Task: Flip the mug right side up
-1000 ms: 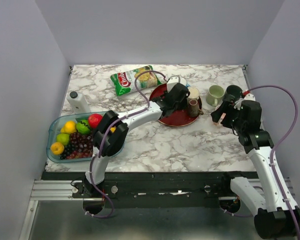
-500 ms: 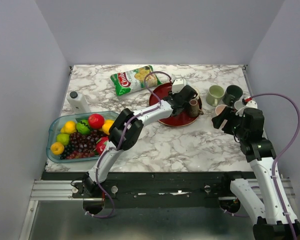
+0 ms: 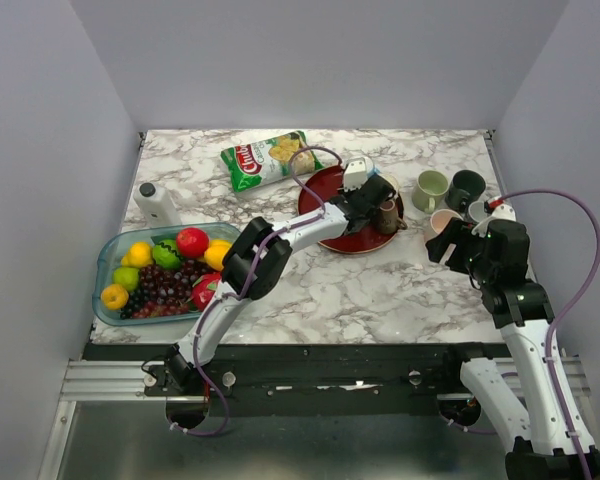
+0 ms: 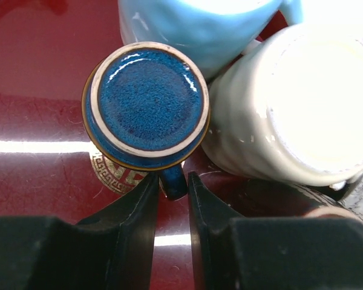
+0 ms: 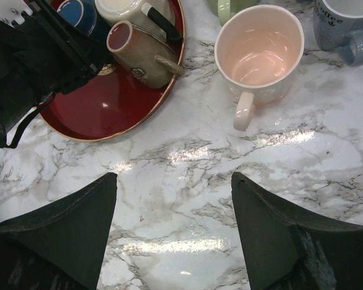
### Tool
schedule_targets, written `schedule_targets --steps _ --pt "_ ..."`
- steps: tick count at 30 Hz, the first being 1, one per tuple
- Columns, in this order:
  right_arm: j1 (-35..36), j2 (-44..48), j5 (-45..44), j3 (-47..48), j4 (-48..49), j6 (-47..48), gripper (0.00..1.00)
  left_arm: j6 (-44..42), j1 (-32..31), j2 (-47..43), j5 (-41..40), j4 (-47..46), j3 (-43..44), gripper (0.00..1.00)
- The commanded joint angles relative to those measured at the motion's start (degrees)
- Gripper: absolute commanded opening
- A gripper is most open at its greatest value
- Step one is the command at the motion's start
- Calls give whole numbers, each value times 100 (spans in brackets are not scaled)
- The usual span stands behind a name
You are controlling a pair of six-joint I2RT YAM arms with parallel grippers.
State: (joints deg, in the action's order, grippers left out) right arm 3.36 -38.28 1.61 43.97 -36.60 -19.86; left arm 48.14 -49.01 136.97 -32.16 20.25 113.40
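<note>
A dark blue mug (image 4: 146, 99) stands upside down on the red tray (image 4: 36, 78), its base up. Its handle (image 4: 173, 184) points toward my left gripper (image 4: 172, 181), whose fingers are closed on the handle from both sides. In the top view the left gripper (image 3: 372, 200) hangs over the tray's (image 3: 345, 238) right part and hides the blue mug. The right wrist view shows the mug's base (image 5: 78, 13) beside the left arm. My right gripper (image 5: 173, 176) is open and empty above bare marble, near a pink mug (image 5: 260, 45).
On the tray, touching the blue mug, are a light blue mug (image 4: 193, 24), a cream mug (image 4: 302, 109) and a brown mug (image 5: 133, 51) standing upright. Green (image 3: 430, 187), dark (image 3: 467, 185) and grey-blue (image 5: 342, 21) mugs stand upright at right. Chips bag (image 3: 265, 158), bottle (image 3: 158, 203) and fruit tray (image 3: 108, 262) are at left.
My left gripper has come down to the cluster of mugs. My right gripper has drawn back slightly from the pink mug, uncovering it.
</note>
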Motion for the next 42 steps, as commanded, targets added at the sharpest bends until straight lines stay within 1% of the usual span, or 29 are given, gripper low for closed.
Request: schedule_targets --steps 1,2,5,8,9,11,12,15,20,23,24,25,26,27,30,33,38,41,42 --pt "-19 93 -126 7 -93 70 82 125 59 -258 -449 -153 -327 32" --pt "-19 75 -108 -11 -76 61 82 125 59 -310 -457 -153 -345 32" --pt "-10 49 -82 -28 -49 61 82 125 59 -390 -519 -188 -486 28" --pt "-19 31 -55 -37 -23 52 82 125 59 -486 -572 -214 -626 21" --pt "-19 14 -46 -37 -14 52 82 117 59 -521 -589 -232 -670 17" --pt "-19 5 -20 -55 4 52 82 117 59 -600 -590 -250 -811 12" --pt "-19 -4 -20 -63 12 43 82 108 59 -636 -589 -258 -855 8" --pt "-19 -21 -3 -107 47 43 82 108 59 -811 -502 -285 -1100 3" --pt "-19 -65 41 -169 118 0 82 20 41 -1294 -282 -504 -1900 2" --pt "-10 -83 68 -213 162 -1 82 -164 -3 -1663 -194 -829 -2497 18" --pt "-10 -92 77 -222 179 -1 82 -199 -29 -1743 -211 -873 -2612 33" --pt "-10 -109 94 -239 188 -9 82 -287 -47 -1804 -229 -908 -2761 39" --pt "-10 -127 94 -248 206 -18 82 -314 -56 -1909 -273 -918 -2815 42" --pt "-19 -144 103 -257 215 -27 82 -357 -73 -1937 -273 -909 -2841 49" --pt "-19 -162 138 -283 232 -53 82 -454 -82 -1972 -290 -812 -2824 56" --pt "-10 -136 165 -310 241 -62 82 -516 -91 -1963 -326 -724 -2754 59" --pt "-10 -101 182 -354 224 -62 82 -507 -91 -1911 -387 -681 -2657 59" --pt "-19 -83 173 -354 197 -54 82 -490 -91 -1849 -519 -601 -2543 56" --pt "-19 -83 173 -362 197 -53 82 -498 -91 -1840 -537 -601 -2534 51"
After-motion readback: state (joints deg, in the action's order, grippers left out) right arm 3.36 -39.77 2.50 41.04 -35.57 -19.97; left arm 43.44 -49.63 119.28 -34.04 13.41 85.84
